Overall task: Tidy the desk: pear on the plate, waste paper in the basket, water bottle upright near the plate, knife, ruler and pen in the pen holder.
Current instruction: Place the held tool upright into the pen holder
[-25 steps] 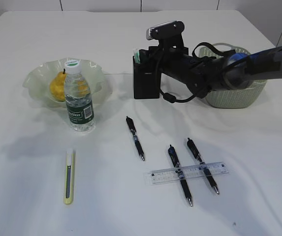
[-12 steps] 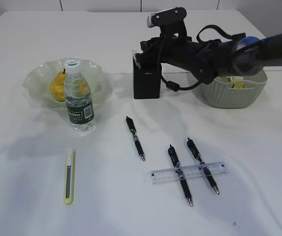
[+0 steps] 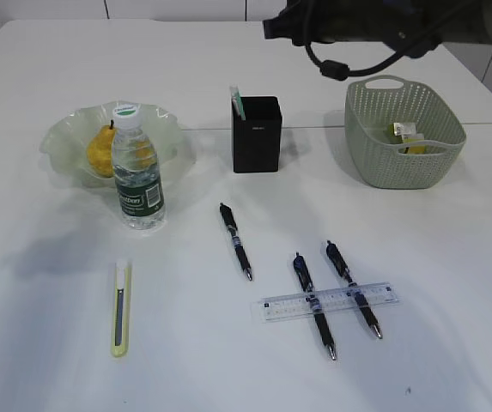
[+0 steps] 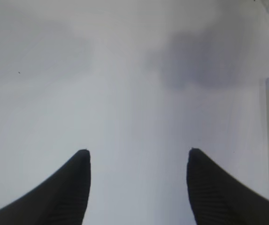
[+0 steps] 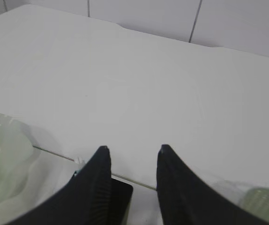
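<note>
1. Already the pear sits in the pale green plate at the far left of the surface, so that part looks done.
2. The water bottle stands upright, cap on, just in front of the plate and touching or nearly touching its near rim; that also looks done.
3. Some waste paper lies inside the green basket at the far right (no loose paper shows elsewhere on the surface), so I judge this part finished too.
4. The black pen holder stands at far centre with something pale and green poking out at its left corner; I cannot tell what it is.
5. Left to do: the yellow-green knife lies flat at the near left, one pen lies near centre, and two more pens lie under or across the clear ruler at the near right. None of these is in the holder yet.
6. The left end effector hangs over bare surface just left of the knife, jaws wide apart and empty.
7. The right end effector is lifted above the holder, jaws partly apart, holding nothing.
</note>
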You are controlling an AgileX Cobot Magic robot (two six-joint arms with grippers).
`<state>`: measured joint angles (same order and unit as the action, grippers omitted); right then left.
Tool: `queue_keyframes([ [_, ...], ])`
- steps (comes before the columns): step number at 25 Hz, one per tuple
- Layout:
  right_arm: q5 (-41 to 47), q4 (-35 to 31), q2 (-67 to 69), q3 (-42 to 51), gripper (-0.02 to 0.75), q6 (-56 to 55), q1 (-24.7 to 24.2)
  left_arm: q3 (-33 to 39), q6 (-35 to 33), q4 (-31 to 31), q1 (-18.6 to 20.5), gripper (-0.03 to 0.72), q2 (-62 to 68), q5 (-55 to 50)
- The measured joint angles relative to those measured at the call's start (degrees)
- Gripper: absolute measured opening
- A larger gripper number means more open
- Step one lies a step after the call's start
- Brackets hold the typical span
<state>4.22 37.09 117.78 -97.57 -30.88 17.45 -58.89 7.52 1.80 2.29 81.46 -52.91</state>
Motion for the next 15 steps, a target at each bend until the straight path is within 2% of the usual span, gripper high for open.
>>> queue_keyframes([
  [8,15.32,-1.85,-5.31,0.00,0.252,1.22,0.44,0.00,0.00,0.00,0.00,0.454,0.00,0.00],
  [10,17.80,-7.24,-5.48,0.00,0.253,6.93,0.42,0.00,0.00,0.09,0.00,0.454,0.00,0.00],
  [15,25.11,-26.89,-5.48,0.00,0.252,26.72,0.42,0.00,0.00,0.09,0.00,0.454,0.00,0.00],
])
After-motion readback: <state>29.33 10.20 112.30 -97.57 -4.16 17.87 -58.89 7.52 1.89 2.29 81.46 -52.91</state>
